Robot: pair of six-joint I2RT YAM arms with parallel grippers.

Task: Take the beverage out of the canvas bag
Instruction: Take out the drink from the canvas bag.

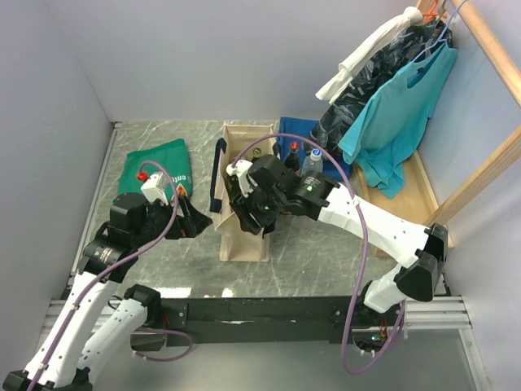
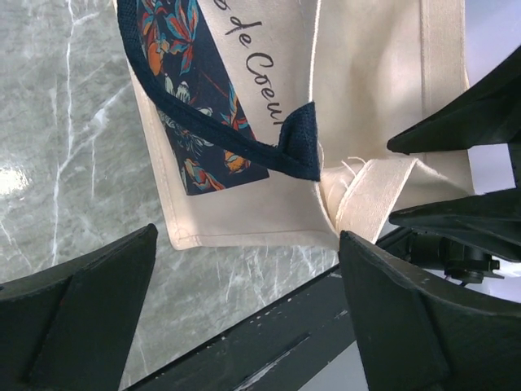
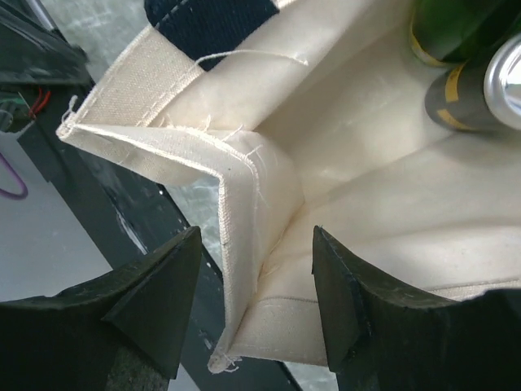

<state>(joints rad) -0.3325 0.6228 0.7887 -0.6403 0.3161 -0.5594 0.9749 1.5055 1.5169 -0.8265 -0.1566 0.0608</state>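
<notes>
Standing upright on the table (image 1: 313, 244) at the centre of the top view: canvas bag (image 1: 244, 240), mouth open. Inside it, at the upper right of the right wrist view, a green bottle (image 3: 448, 24) and a dark silver-topped can (image 3: 488, 90) sit side by side. Right gripper (image 3: 256, 232) is at the bag's rim, fingers partly closed astride the folded corner seam, one inside and one outside. Can't tell if it's actually pinching the cloth. Left gripper (image 2: 246, 236) is just left of the bag, spread wide, holding nothing, facing the printed side and navy handle (image 2: 212, 130). Green T-shirt (image 1: 155, 167) lies left of the bag, blue cloth (image 1: 297, 130) behind it.
</notes>
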